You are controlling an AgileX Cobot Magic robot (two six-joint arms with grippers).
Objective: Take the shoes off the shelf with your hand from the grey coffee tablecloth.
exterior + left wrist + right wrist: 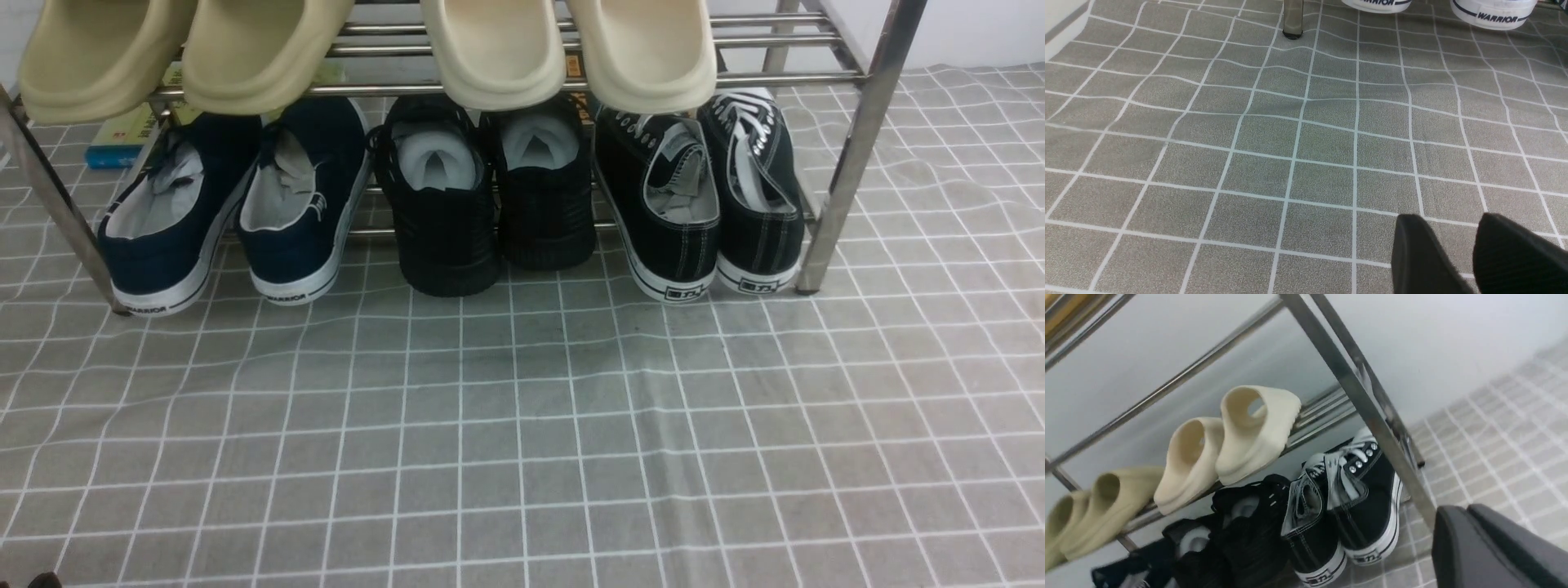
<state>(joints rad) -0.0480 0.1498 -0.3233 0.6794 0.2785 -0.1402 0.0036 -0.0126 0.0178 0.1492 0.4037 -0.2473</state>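
On the rack's lower tier, canvas pair sits at the right

Over the cloth, the left gripper has its two fingers apart, with a narrow gap between them and nothing held in it. The right gripper has its jaws together, the fingers side by side and touching, clamped on nothing; in the right wrist view they overlap part of the rack's leg, though I cannot tell how near they are to it.

The silver metal shoe rack carries two tiers of footwear. Its lower tier has three pairs: navy slip-ons with white soles at the left, all-black sneakers in the middle, and the black canvas sneakers with white laces at the right, side by side, heels toward the near side, just beside the right leg. On the tier above stand olive-beige clogs at the left and cream clogs to their right. The grey tablecloth, gridded in white, spreads beneath the rack and out toward the near side.
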